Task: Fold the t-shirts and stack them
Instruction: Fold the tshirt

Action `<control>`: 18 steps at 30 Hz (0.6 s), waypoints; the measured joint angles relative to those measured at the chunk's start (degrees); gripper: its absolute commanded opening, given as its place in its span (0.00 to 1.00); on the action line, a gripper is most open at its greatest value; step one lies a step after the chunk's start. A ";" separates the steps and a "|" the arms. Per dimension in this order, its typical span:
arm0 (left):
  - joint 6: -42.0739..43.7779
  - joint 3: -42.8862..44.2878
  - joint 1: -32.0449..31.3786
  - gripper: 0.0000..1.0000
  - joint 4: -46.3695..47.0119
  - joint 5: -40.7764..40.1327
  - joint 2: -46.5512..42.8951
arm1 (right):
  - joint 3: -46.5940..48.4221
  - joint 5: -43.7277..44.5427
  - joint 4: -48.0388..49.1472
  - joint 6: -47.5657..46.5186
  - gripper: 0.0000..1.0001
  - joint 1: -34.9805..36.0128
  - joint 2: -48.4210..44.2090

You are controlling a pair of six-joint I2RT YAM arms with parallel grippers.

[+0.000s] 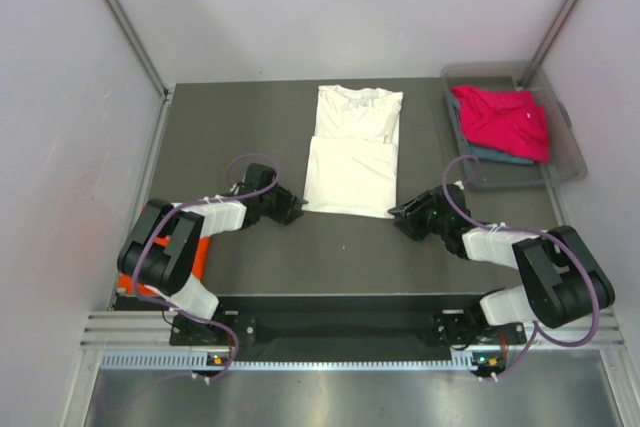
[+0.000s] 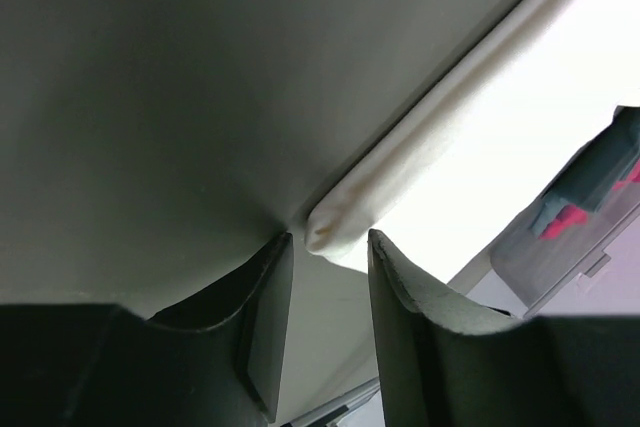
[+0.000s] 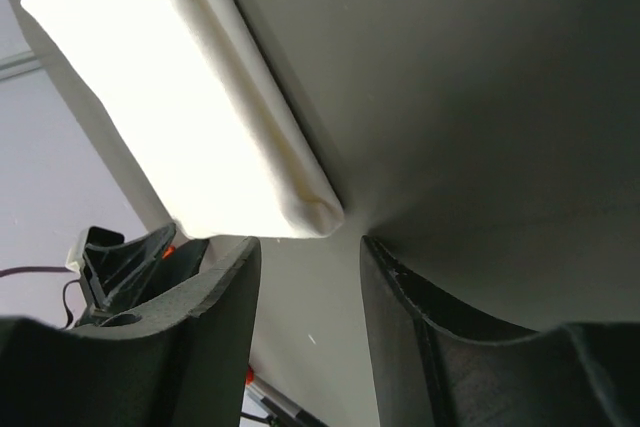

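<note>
Top external view shows the cream-white t-shirt (image 1: 352,152) lying folded in the middle of the counter (image 1: 250,257), reaching toward its far edge; the magenta-pink t-shirt (image 1: 503,119) lies over a grey-blue t-shirt (image 1: 495,155) in the bin (image 1: 520,179) at the far right corner. Both the left gripper (image 1: 297,211) and the right gripper (image 1: 394,213) are released, jaws spread right at the white shirt's near corners.

3 cameras — 1 high, 2 low
Overhead we see the whole table (image 1: 330,257); our wrist views skim it close — each meeting a near corner of the cream-white t-shirt (image 1: 350,177).
</note>
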 measured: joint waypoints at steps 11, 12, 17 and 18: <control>-0.76 2.29 -0.04 0.23 -0.04 0.55 3.21 | 0.85 0.13 3.08 2.03 0.39 0.55 3.23; -0.74 2.45 -0.04 0.18 0.00 0.70 3.52 | 0.85 0.13 3.26 2.16 0.37 0.55 3.48; -0.31 3.45 -0.02 0.00 0.04 1.49 4.70 | 0.94 -0.09 5.64 2.93 0.18 0.50 6.12; 0.07 3.63 -0.02 0.00 -0.15 1.57 4.76 | 0.96 0.00 5.77 2.80 0.13 0.50 6.45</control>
